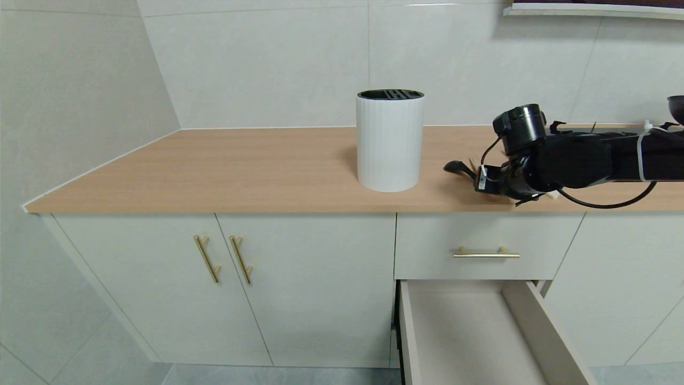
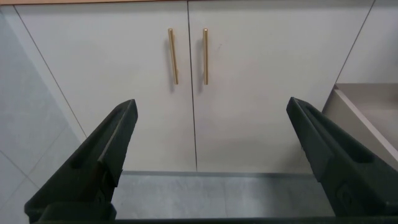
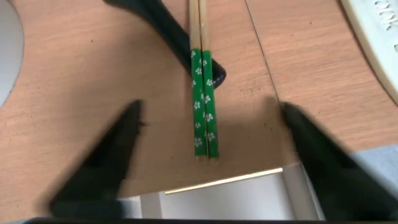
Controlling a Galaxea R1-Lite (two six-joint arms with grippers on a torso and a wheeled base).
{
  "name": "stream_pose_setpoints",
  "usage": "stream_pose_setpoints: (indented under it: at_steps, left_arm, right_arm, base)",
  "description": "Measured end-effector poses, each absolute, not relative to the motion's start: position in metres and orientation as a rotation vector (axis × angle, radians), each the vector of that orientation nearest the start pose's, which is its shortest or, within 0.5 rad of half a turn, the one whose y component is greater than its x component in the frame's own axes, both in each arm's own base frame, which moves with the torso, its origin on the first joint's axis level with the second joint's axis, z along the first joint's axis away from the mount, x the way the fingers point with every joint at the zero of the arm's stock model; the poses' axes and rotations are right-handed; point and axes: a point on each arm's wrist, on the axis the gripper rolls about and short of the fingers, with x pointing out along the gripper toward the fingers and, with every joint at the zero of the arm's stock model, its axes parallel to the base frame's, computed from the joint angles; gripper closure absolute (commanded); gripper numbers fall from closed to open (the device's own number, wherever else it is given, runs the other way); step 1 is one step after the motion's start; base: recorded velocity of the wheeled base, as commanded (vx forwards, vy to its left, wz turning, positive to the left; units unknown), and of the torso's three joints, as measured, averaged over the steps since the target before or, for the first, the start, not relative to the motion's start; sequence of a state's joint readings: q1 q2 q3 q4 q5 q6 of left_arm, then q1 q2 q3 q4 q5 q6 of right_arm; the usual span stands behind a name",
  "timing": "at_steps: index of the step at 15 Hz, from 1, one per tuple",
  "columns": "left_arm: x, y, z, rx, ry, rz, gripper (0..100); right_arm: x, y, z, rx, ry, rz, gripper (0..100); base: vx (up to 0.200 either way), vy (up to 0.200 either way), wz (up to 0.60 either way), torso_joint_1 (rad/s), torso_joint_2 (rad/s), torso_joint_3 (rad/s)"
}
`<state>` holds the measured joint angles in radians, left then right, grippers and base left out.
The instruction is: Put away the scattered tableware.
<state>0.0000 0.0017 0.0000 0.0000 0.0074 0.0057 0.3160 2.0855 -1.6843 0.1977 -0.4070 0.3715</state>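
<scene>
My right end effector wide, astride chopsticks on surface right of holder | my left end effector wide, facing doors below holder

The chopsticks are showing pale wood shafts and green ends sprinkled with small white flowers. The spoon is showing plain black. The ribbed holder is showing white with a black top, the counter light wood grain, and the drawer handle gold.
</scene>
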Motion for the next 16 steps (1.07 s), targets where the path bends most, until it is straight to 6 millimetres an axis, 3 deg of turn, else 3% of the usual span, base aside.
stream_pose_setpoints:
  at_steps: [7, 10, 12, 16]
  left_arm:
    - [-0.023, 0.0, 0.076, 0.006, 0.002, 0.007, 0]
    - [-0.023, 0.0, 0.076, 0.006, 0.002, 0.007, 0]
    - [-0.023, 0.0, 0.076, 0.006, 0.002, 0.007, 0]
    - [-0.023, 0.0, 0.076, 0.006, 0.001, 0.007, 0]
  right_arm:
    - [0.403, 0.121, 0.206, 0.153, 0.532, -0.191, 100]
    - [0.393, 0.118, 0.216, 0.162, 0.522, -0.187, 100]
    - [0.374, 0.112, 0.231, 0.18, 0.514, -0.152, 100]
    - [0.296, 0.093, 0.271, 0.23, 0.488, 0.001, 100]
  base:
    - [0.0, 0.0, 0.0, 0.0, 0.0, 0.0]
    - [0.0, 0.0, 0.0, 0.0, 0.0, 0.0]
    - [0.0, 0.0, 0.0, 0.0, 0.0, 0.0]
    - [0.0, 0.0, 0.0, 0.0, 0.0, 0.0]
